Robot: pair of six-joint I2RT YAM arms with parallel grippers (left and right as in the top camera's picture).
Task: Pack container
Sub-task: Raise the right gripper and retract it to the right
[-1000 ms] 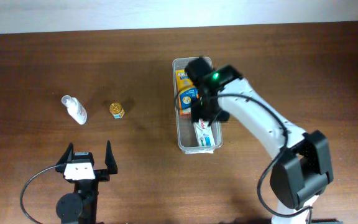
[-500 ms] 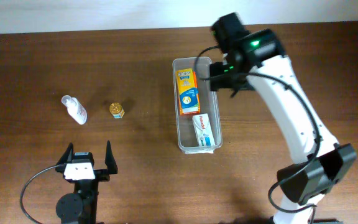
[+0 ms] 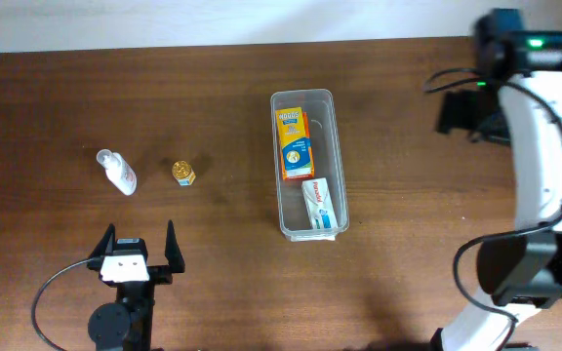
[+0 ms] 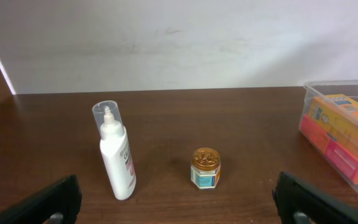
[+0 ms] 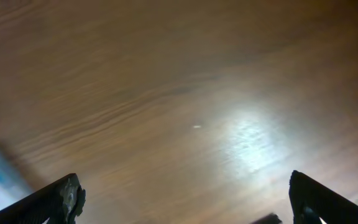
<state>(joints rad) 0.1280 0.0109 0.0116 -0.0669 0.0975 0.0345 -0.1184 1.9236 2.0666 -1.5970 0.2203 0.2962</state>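
Note:
The clear plastic container lies lengthwise at mid-table. It holds an orange box and a white toothpaste box. The container's end also shows at the right of the left wrist view. A white spray bottle and a small gold-lidded jar lie on the table to the left; both show in the left wrist view, bottle and jar. My left gripper is open and empty near the front edge. My right gripper is open and empty, far right of the container, over bare wood.
The table's wooden top reaches a pale wall at the back. The right arm stretches along the table's right side.
My right gripper has left the container and swung up and to the right, well clear of it. The two boxes stay inside. The left arm has not moved.

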